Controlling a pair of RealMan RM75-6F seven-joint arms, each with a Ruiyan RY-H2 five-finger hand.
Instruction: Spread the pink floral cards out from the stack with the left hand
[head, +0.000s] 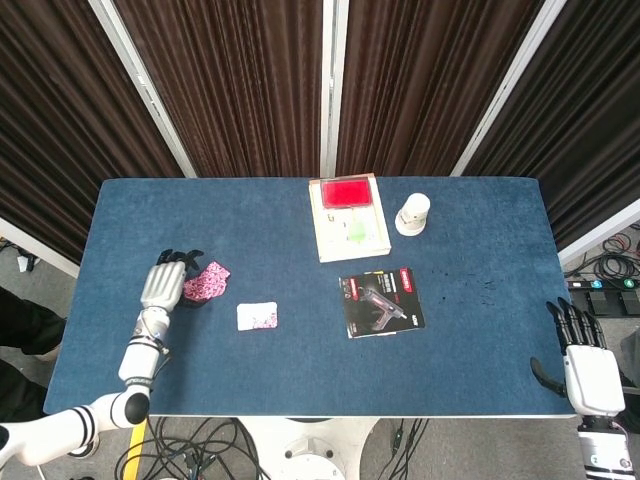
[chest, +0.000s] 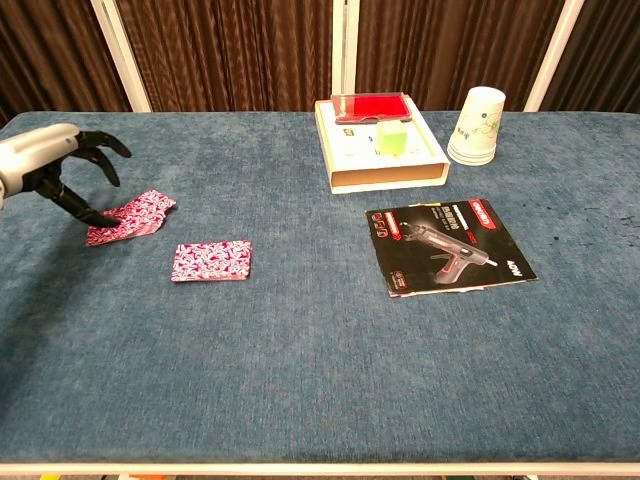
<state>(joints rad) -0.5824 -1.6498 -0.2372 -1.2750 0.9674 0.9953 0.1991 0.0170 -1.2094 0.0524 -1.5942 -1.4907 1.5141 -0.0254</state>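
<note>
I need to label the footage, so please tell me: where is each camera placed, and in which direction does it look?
Head view: sits high above the table, looks steeply down at it; shows the left hand on its arm and the right hand at the table's near right corner.
Chest view: sits low at the near edge, looks across the table toward the curtains; shows only the left hand.
Both share the card stack, the single card, the glue gun package and the cups.

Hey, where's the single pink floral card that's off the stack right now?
In the chest view, the single pink floral card lies flat on the table's left half, just right of and nearer than the stack under the left hand.
</note>
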